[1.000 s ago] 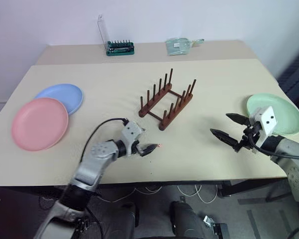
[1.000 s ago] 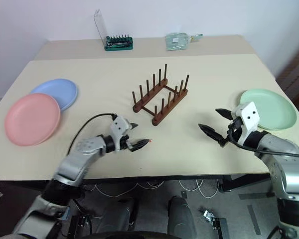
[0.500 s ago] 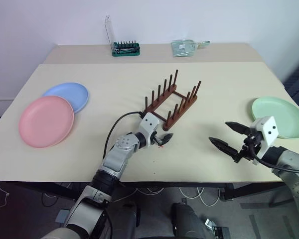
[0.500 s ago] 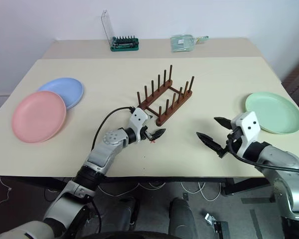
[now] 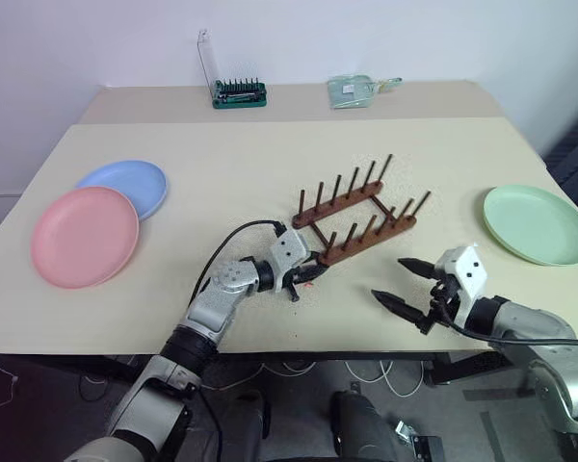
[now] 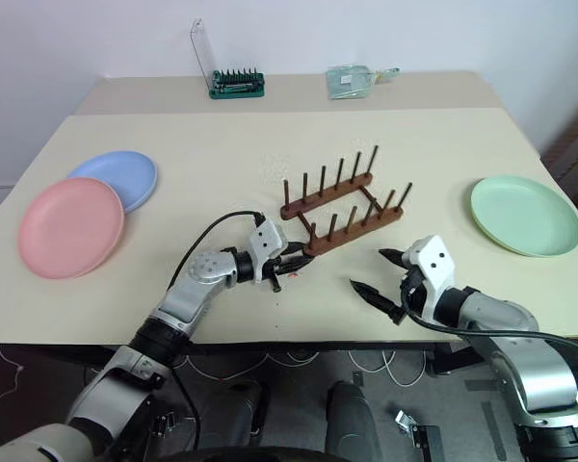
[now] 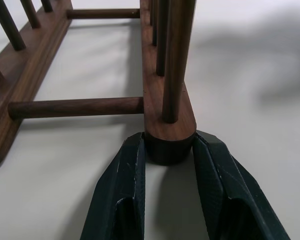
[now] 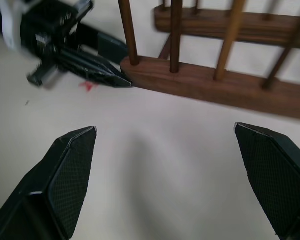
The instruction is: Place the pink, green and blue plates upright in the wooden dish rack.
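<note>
The wooden dish rack stands mid-table, its rows of pegs running left to right. My left gripper is shut on the left end of the near rail, one finger on each side of it. My right gripper hovers open just in front of the rack's right half, with nothing between its fingers. The pink plate lies flat at the left edge, and the blue plate sits partly under its far side. The green plate lies flat at the far right.
A green screwdriver-bit holder with a raised clear lid and a clear packet rest on the back table. A small red mark is on the tabletop by the left fingers. Bare tabletop separates the rack from the plates.
My left gripper has closed on the end of the rack's near rail, and the rack has swung from diagonal to nearly crosswise. My right gripper moved left and lower, toward the rack.
</note>
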You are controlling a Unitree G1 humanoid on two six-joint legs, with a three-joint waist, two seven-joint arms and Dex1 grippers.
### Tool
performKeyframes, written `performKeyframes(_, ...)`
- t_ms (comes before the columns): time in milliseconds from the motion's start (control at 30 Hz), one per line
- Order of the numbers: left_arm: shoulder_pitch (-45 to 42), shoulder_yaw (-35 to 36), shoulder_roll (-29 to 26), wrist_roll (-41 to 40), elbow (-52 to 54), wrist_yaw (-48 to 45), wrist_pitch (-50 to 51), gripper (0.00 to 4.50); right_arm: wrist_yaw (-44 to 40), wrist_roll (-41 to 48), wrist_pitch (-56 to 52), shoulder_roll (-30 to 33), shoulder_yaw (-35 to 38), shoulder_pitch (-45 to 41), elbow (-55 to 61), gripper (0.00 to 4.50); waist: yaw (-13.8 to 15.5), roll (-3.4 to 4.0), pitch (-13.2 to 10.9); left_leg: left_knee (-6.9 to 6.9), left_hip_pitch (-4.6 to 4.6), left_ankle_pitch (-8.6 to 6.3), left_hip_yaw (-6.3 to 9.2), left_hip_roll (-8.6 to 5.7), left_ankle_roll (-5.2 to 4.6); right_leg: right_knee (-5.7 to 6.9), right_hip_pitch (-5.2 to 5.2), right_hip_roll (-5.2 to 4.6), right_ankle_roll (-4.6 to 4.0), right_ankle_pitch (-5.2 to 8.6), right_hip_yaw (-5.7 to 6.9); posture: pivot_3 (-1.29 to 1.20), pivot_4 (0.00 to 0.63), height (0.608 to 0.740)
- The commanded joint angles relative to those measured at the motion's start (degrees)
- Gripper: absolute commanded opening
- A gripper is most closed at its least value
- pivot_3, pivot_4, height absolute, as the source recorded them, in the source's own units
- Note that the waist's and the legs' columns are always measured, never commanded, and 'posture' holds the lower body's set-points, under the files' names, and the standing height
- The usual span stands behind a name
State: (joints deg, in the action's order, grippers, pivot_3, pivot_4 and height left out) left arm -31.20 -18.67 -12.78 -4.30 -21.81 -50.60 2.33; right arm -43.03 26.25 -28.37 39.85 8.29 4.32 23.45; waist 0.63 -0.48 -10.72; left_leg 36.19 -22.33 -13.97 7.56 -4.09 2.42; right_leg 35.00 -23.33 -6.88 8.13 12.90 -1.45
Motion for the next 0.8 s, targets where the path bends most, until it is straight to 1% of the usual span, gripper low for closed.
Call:
performKeyframes(33,-2.59,0.38,-1.01,-0.84,-3.07,-5.43,-3.28,1.21,-0.68,-0.92,1.21,0.72,0.12,0.1,0.47,4.5,-0.02,-0.02,-0.01,0.0,-0.01,0.0,0.0,0.0,0.0,0.0,-0.01,0.0,0.0,0.0,0.0,0.0,0.15,0.74)
performKeyframes(133,-5.96,1.05,-2.17,-0.98,-8.55,-9.88,-5.59,1.21,-0.31,-1.52,1.31,0.34,0.35,0.14,0.54,4.5,0.02,-0.03,-0.02,-0.02,-0.01,0.0,0.01,0.0,-0.01,0.0,-0.01,0.0,0.01,0.0,0.01,0.0,0.15,0.74)
performKeyframes(233,-8.59,2.17,-2.84,-0.6,-13.68,-10.83,-7.24,2.25,1.17,-2.21,1.48,-0.18,1.43,0.49,0.94,4.5,-0.06,-0.04,-0.02,-0.01,-0.02,0.0,0.0,0.0,-0.01,0.0,-0.03,0.0,0.01,0.0,0.01,0.0,0.15,0.74)
performKeyframes(267,-8.98,2.41,-3.24,0.15,-14.66,-9.84,-7.45,2.69,1.62,-2.3,1.35,-0.23,1.9,0.62,1.04,4.5,-0.09,-0.05,-0.03,-0.01,-0.02,-0.01,0.01,0.0,-0.01,0.0,-0.02,0.0,0.01,0.0,0.01,0.0,0.15,0.74)
performKeyframes(333,-8.99,2.95,-4.13,1.41,-15.47,-8.14,-7.47,3.76,2.36,-2.8,1.14,-0.05,2.59,0.92,0.94,4.5,-0.13,-0.05,-0.03,-0.01,-0.01,-0.01,0.02,0.0,-0.01,0.01,-0.03,0.0,0.02,0.0,0.01,0.0,0.15,0.74)
performKeyframes(367,-8.48,3.48,-4.9,1.36,-15.04,-7.82,-5.98,4.18,2.87,-3.49,1.12,0.26,2.87,1.05,0.5,4.5,-0.16,-0.05,-0.03,-0.01,-0.01,-0.01,0.02,0.01,-0.01,0.02,-0.03,0.0,0.02,0.0,0.01,0.0,0.15,0.74)
performKeyframes(433,-6.69,4.01,-6.63,0.91,-12.73,-8.37,-3.97,4.18,3.31,-4.43,1.06,0.78,3.28,1.31,-0.39,4.5,-0.39,-0.05,-0.02,-0.02,-0.01,-0.01,0.03,0.01,-0.01,0.04,-0.03,0.0,0.02,0.0,0.01,0.0,0.15,0.74)
performKeyframes(533,-2.22,4.68,-9.35,-1.73,-5.05,-11.34,0.82,4.25,3.15,-5.97,0.77,1.97,3.46,1.88,-2.14,3.64,-1.25,-0.03,-0.01,-0.04,0.04,-0.01,0.04,0.03,-0.01,0.08,-0.03,0.03,0.02,0.0,0.01,0.0,0.15,0.74)
performKeyframes(567,-0.38,5.17,-10.19,-3.2,-1.58,-12.29,2.76,3.97,3.2,-6.56,0.96,2.28,3.48,1.94,-2.88,3.19,-1.52,-0.01,0.0,-0.05,0.04,-0.01,0.05,0.04,-0.01,0.09,-0.03,0.04,0.02,0.0,0.01,0.0,0.15,0.74)
performKeyframes(633,3.43,5.24,-11.79,-7.12,6.85,-15.06,7.99,3.38,3.53,-7.47,1.37,2.52,3.09,1.19,-4.6,2.14,-1.69,-0.01,0.0,-0.08,0.07,-0.01,0.05,0.05,-0.02,0.12,-0.03,0.04,0.01,0.0,0.0,0.0,0.15,0.74)
performKeyframes(700,6.2,4.08,-12.41,-9.98,14.31,-16.67,13.56,2.46,3.34,-8.55,2.04,2.76,2.29,0.21,-6.34,1.11,-1.58,0.02,0.01,-0.07,0.07,-0.01,0.05,0.07,-0.02,0.13,-0.04,0.05,0.0,0.01,-0.01,0.0,0.15,0.74)
performKeyframes(733,6.96,3.25,-11.93,-10.24,16.59,-16.25,15.45,1.91,3.42,-9.69,2.53,3.01,1.57,-0.28,-7.25,0.6,-1.43,0.02,0.0,-0.07,0.07,-0.01,0.05,0.07,-0.02,0.13,-0.03,0.05,-0.01,0.01,-0.01,0.0,0.15,0.74)
performKeyframes(767,7.4,2.8,-11.55,-10.24,18.03,-15.74,16.84,1.51,3.47,-10.52,2.9,3.15,1.09,-0.62,-7.87,0.15,-1.19,0.02,0.0,-0.04,0.06,-0.01,0.05,0.06,-0.02,0.12,-0.03,0.05,-0.01,0.01,-0.01,0.0,0.15,0.74)
performKeyframes(800,7.77,1.86,-10.85,-9.21,19.09,-14.41,17.24,0.9,3.83,-11.65,3.23,3.27,0.48,-1.07,-8.61,0.0,-1.05,0.01,0.0,0.0,0.03,-0.01,0.06,0.04,-0.02,0.12,-0.01,0.03,-0.01,0.01,-0.01,0.0,0.15,0.74)
